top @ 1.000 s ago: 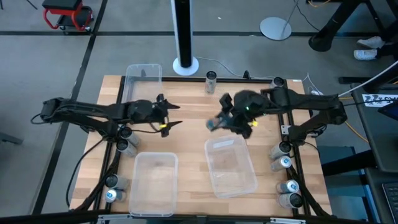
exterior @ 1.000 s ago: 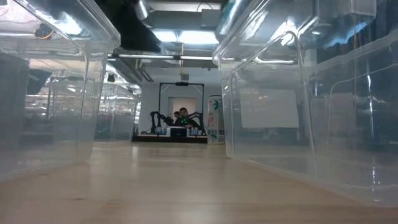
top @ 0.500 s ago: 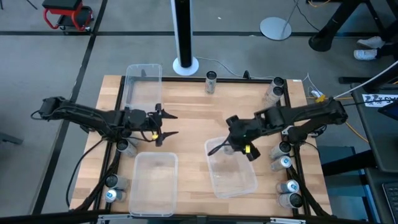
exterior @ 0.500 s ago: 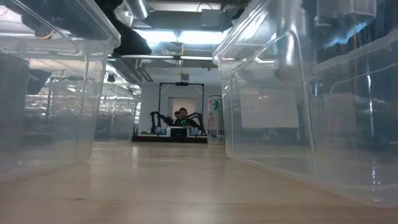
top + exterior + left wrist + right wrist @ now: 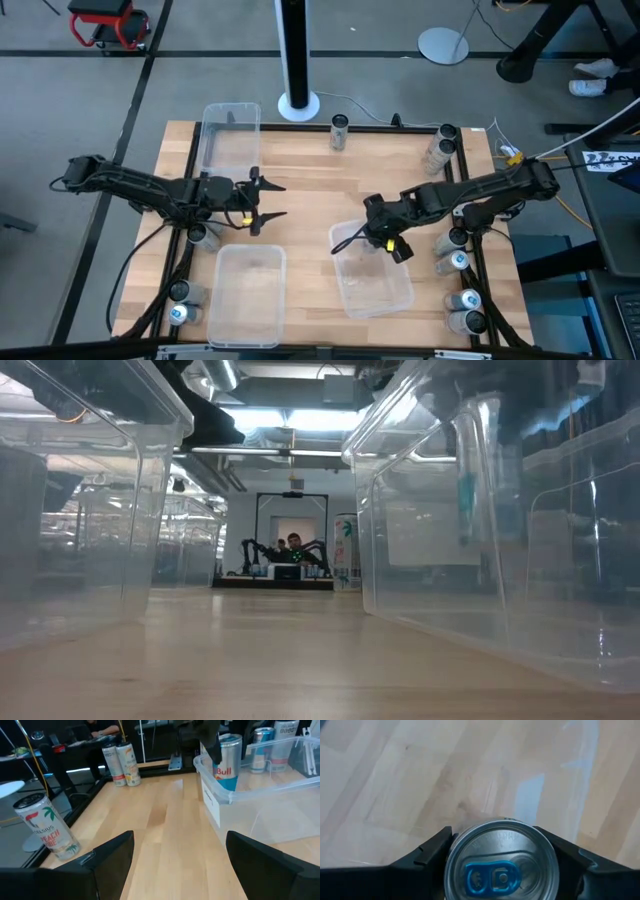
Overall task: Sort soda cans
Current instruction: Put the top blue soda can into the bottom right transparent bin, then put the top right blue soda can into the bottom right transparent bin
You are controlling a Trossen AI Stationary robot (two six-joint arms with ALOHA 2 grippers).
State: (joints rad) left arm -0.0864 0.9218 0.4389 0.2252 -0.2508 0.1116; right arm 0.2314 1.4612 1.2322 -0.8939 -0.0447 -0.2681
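Right gripper (image 5: pixel 372 240): closed round a silver can (image 5: pixel 501 864), held upright over the far rim of the right bin (image 5: pixel 400 300), near the table's (image 5: pixel 300 170) front edge.
Left gripper (image 5: pixel 262 200): fingers spread, nothing in them, above bare table just beyond the left bin (image 5: pixel 247 300).
Progress: early, I judge. Both front bins look empty, and this can is not yet let go.
Left to do: cans (image 5: pixel 460 262) line the right edge, more (image 5: pixel 203 232) line the left edge, and one (image 5: pixel 339 130) stands at the far edge.
Room: open wood mid-table between the arms. A third bin (image 5: pixel 230 135) sits at the far-left corner.
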